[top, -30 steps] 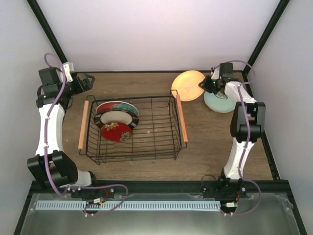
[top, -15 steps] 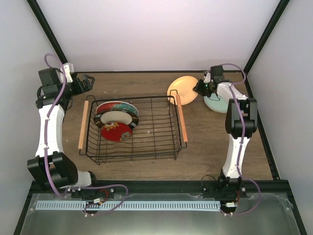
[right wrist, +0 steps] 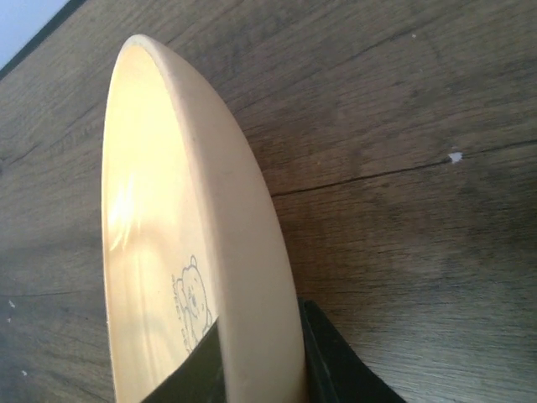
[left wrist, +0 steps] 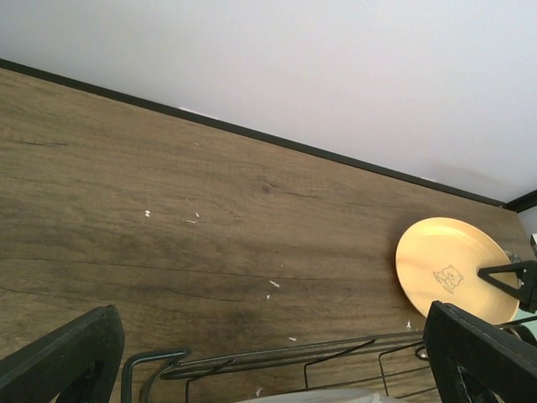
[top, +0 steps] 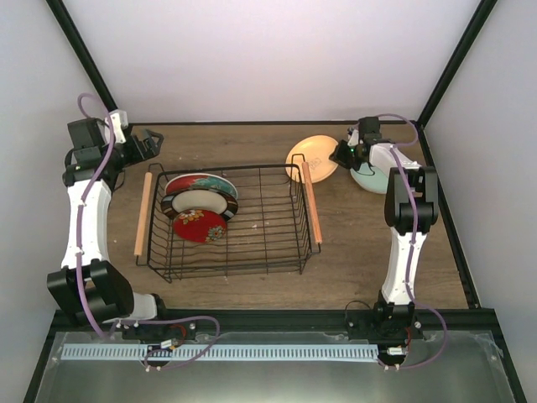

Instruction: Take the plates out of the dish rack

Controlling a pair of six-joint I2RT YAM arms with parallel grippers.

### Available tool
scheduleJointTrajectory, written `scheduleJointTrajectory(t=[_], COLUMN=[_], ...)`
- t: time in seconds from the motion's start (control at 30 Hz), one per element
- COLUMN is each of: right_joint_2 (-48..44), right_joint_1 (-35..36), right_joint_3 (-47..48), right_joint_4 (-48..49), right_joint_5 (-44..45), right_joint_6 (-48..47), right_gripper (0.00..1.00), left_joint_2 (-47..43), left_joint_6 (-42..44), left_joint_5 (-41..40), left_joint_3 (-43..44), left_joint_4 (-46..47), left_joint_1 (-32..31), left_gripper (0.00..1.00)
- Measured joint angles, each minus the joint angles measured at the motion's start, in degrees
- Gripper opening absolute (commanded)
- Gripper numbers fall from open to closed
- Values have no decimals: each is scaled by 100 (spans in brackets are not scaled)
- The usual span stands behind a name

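Observation:
The black wire dish rack (top: pixel 268 231) holds three plates leaning at its left end: red-and-teal patterned (top: pixel 200 182), cream with dark rim (top: pixel 200 201) and red floral (top: pixel 200 227). My right gripper (top: pixel 340 155) is shut on the rim of the yellow-orange plate (top: pixel 312 157), held tilted by the rack's far right corner; it also shows in the right wrist view (right wrist: pixel 168 235) and the left wrist view (left wrist: pixel 453 267). The pale mint plate (top: pixel 373 178) lies on the table under the right arm. My left gripper (top: pixel 151 141) is open and empty behind the rack's far left corner. No lime green plate shows.
The rack's wooden handles (top: pixel 143 214) run along its left and right sides. The rack's far wire edge (left wrist: pixel 277 353) lies just below my left gripper. Back wall and black frame posts close the far side. Bare wooden table (top: pixel 377 243) lies right of the rack.
My right gripper has lowered the yellow-orange plate beside the rack's right handle. The left arm has not moved.

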Motion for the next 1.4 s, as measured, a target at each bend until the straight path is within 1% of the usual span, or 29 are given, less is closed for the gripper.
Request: scheduleJointTrajectory(t=[0.27,0.47,0.6,0.8,1.07,1.17,1.27,1.33,1.4], right_joint_2=[184,205,175,-15,-525,-935,-1637,-2098,-2393], right_joint_1=[7,7,7,7,7,7,7,11,46], right_joint_3=[0,-26,-26,-26,0,-15,-52,59,376], right_joint_4=[-330,-608,-634,-804,-988,-927,-640,-474,-356], right_joint_5=[125,262,339,649,876,866,763,660,557], right_joint_6=[-98,-205,-280,-389,-509,-612,-752,-857,-962], right_gripper=[45,57,62,68,68,68,68,68,68], left_joint_2=[-33,-48,-70,-107,-142,-149,-151,-151,-151], left_joint_6=[0,0,0,-2,-7,-4,-4,-7,-13], left_joint_5=[-2,0,2,4,28,31,50,63,74], left_joint_3=[-87,-107,-140,-181,-181,-181,-181,-181,-181], left_joint_4=[-2,0,4,-2,0,0,0,0,0], left_joint_1=[0,0,0,0,0,0,0,0,0], left_gripper=[100,100,100,100,100,100,100,100,100])
